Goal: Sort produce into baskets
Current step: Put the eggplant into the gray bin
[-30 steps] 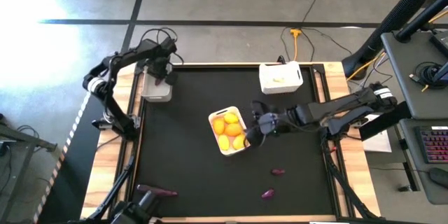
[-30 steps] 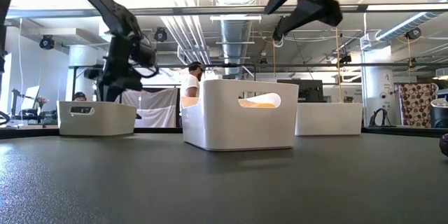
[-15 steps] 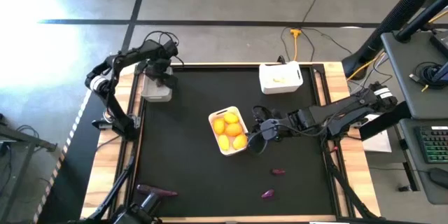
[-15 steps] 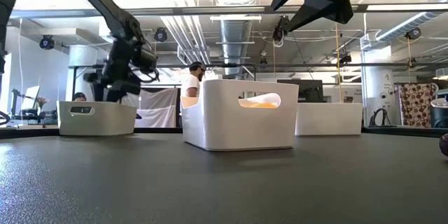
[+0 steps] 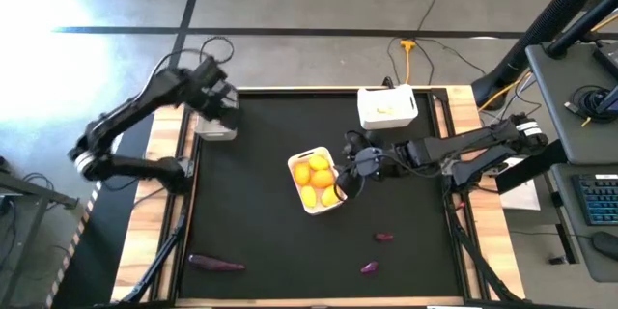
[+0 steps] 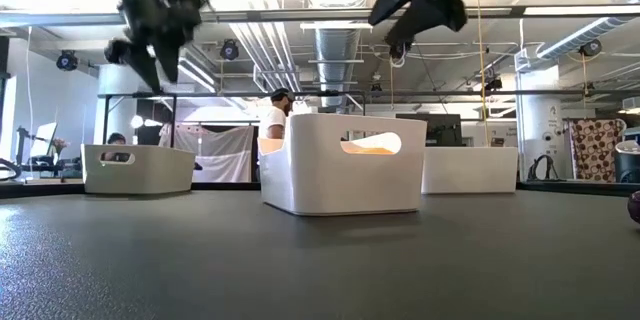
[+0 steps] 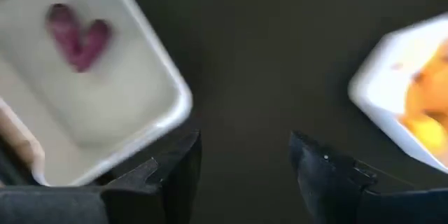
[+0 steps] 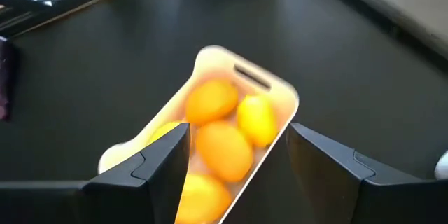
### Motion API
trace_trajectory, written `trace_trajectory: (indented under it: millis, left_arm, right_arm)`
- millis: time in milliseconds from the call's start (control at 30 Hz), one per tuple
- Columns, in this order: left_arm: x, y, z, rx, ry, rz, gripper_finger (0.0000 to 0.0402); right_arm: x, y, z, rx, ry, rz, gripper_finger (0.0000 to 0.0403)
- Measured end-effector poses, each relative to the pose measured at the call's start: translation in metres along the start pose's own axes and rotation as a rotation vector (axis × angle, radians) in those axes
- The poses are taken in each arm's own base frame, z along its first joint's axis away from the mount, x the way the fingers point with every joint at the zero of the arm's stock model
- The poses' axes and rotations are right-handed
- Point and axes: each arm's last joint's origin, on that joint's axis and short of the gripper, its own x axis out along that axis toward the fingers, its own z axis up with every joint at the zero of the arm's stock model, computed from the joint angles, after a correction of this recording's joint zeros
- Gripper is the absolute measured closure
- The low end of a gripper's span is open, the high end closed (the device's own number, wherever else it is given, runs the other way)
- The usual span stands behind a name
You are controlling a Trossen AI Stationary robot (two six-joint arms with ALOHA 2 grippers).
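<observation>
The baskets sit on a black table (image 5: pixel 261 241), and the middle white basket (image 5: pixel 317 181), holding yellow and orange round fruits (image 5: pixel 319 179), serves as the landmark. Toward the far left of it, at the mat's far-left corner, stands the grey-translucent basket (image 5: pixel 214 124); the left wrist view shows two dark purple vegetables (image 7: pixel 77 36) lying inside it. Toward the far right of the middle basket stands the second white basket (image 5: pixel 387 107), with pale pieces in it that are too small to name.

The left arm (image 5: pixel 135 121) reaches over the grey-translucent basket, its left gripper (image 5: pixel 214 92) raised above that bin; in its wrist view the two fingers stand apart with nothing between them. The right arm (image 5: pixel 473 150) stretches in from the table's right side, and the right gripper (image 5: pixel 355 167) hangs just beside the middle basket's right edge, fingers spread and empty, looking down on the fruits.

Loose produce lies well nearer the front than the middle basket: a long purple vegetable (image 5: pixel 217 264) near the front-left edge of the mat, and two small purple pieces (image 5: pixel 383 237) (image 5: pixel 368 268) toward the front right.

By my judgement the left arm is at the close of a drop into the grey-translucent basket, and three purple pieces remain to sort. The next move calls for a gripper to travel forward to a loose piece, come down with fingers astride it, close, and carry it to the grey-translucent basket.
</observation>
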Motion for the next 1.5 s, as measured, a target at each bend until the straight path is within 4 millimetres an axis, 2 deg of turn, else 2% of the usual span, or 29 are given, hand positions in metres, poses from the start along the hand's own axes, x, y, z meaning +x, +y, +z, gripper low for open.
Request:
trace_trajectory:
  millis: [133, 233, 367, 533, 667, 833, 1067, 1200, 1300, 1500]
  left_arm:
    - [-0.009, -0.027, -0.047, 0.096, -0.051, -0.109, 0.0206]
    - [-0.004, -0.049, -0.090, 0.171, -0.043, -0.257, 0.0208]
    - [0.013, -0.075, -0.149, 0.293, 0.024, -0.438, 0.0208]
    - [0.039, -0.092, -0.216, 0.345, 0.188, -0.469, 0.0208]
    - [0.055, -0.095, -0.256, 0.345, 0.397, -0.335, 0.0208]
    - [0.067, -0.105, -0.286, 0.425, 0.555, -0.190, 0.0208]
    - [0.071, -0.136, -0.307, 0.615, 0.672, -0.171, 0.0177]
    - [0.079, -0.148, -0.318, 0.780, 0.653, -0.107, 0.0146]
    - [0.089, -0.155, -0.324, 0.862, 0.637, 0.005, 0.0128]
    - [0.104, -0.177, -0.340, 0.961, 0.680, 0.052, 0.0119]
  right_arm:
    - [0.008, -0.005, 0.012, -0.077, -0.092, -0.039, 0.0174]
    - [0.017, -0.005, 0.016, -0.067, -0.135, -0.048, 0.0174]
    - [0.028, 0.002, 0.014, -0.016, -0.101, 0.051, 0.0174]
    - [0.049, 0.009, -0.001, -0.115, -0.006, 0.075, 0.0174]
    - [0.063, 0.011, -0.009, -0.132, 0.032, 0.053, 0.0174]
    - [0.077, 0.012, -0.016, -0.146, 0.069, 0.033, 0.0174]
    - [0.081, 0.013, -0.018, -0.134, 0.078, 0.030, 0.0174]
    - [0.081, 0.013, -0.019, -0.093, 0.081, 0.027, 0.0174]
    - [0.081, 0.013, -0.019, -0.073, 0.082, 0.027, 0.0174]
    - [0.081, 0.013, -0.021, -0.077, 0.088, 0.025, 0.0174]
